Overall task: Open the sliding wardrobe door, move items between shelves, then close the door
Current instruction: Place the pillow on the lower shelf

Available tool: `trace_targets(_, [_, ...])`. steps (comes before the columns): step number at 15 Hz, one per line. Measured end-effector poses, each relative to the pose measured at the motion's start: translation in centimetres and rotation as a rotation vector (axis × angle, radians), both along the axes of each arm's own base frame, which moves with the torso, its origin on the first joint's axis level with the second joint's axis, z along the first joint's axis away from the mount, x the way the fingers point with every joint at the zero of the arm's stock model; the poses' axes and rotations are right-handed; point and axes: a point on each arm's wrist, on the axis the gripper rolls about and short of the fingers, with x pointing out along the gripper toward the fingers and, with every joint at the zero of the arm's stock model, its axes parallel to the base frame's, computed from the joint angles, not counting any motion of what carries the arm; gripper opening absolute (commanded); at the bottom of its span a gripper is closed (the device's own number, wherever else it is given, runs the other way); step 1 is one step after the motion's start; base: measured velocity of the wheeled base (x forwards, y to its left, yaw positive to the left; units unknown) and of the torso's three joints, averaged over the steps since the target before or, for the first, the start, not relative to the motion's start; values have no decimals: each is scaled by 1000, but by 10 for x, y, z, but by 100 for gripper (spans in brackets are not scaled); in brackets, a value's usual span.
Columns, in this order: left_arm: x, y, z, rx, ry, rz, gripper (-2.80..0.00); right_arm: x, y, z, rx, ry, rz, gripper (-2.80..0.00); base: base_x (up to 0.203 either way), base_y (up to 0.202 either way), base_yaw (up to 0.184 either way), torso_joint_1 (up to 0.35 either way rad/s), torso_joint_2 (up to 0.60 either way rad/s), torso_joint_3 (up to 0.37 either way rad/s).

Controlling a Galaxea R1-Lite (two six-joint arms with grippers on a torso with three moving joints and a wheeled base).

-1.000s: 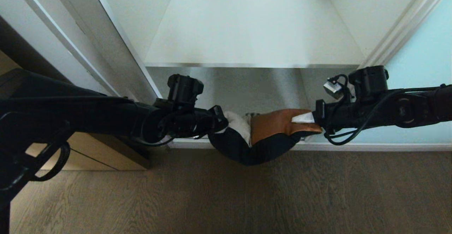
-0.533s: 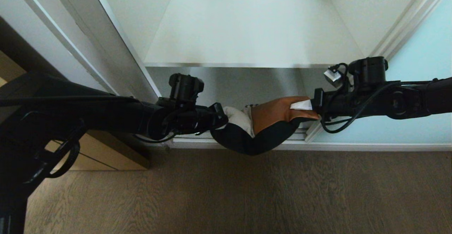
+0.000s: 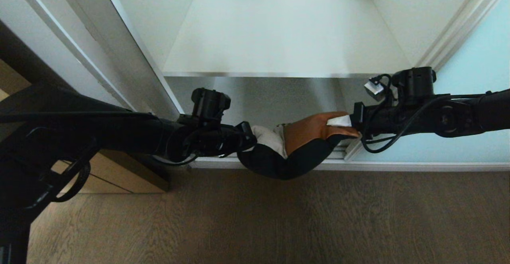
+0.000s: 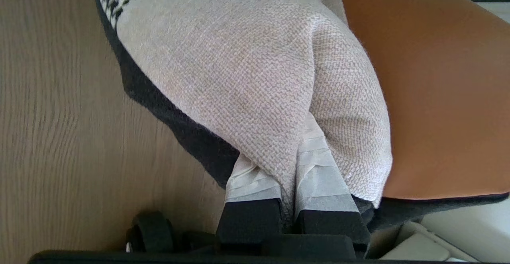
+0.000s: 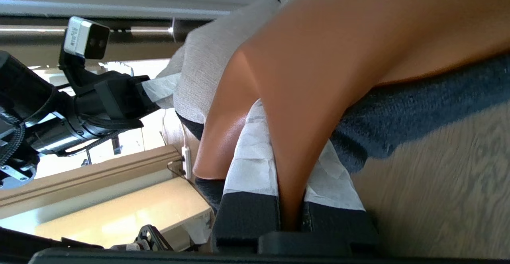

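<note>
Transfer step in hand. Left gripper [image 3: 248, 136] and right gripper [image 3: 347, 121] each clenched on an end of the cushion [image 3: 295, 148], sagging between them over the floor [image 3: 255, 216]. Beyond: bare shelf [image 3: 279, 37], door [image 3: 478, 77] slid aside. Next, likely a level joint lift forward onto it.

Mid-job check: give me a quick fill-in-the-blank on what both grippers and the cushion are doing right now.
1. The left gripper is shut on the cushion's ____ woven panel.
2. The right gripper pinches the cushion's ____ panel.
3. The cushion sags between the two grippers above the wood-grain ____.
4. The white shelf above the cushion holds ____ in view.

Missing words: cream; rust-orange; floor; nothing
</note>
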Motion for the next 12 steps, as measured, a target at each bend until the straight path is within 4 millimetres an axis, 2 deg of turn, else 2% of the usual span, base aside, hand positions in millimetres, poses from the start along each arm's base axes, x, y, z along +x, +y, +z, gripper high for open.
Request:
trace_targets(7, [0,-1,7,-8,-21,-2,-280,-2,-5,9,3,-26,-10,-280,183,0,1,3,2,4])
trace_targets(12, [4,-2,11,-26,-54,2,-280,2,-4,10,6,-47,-10,-280,0,0,0,0,0,0])
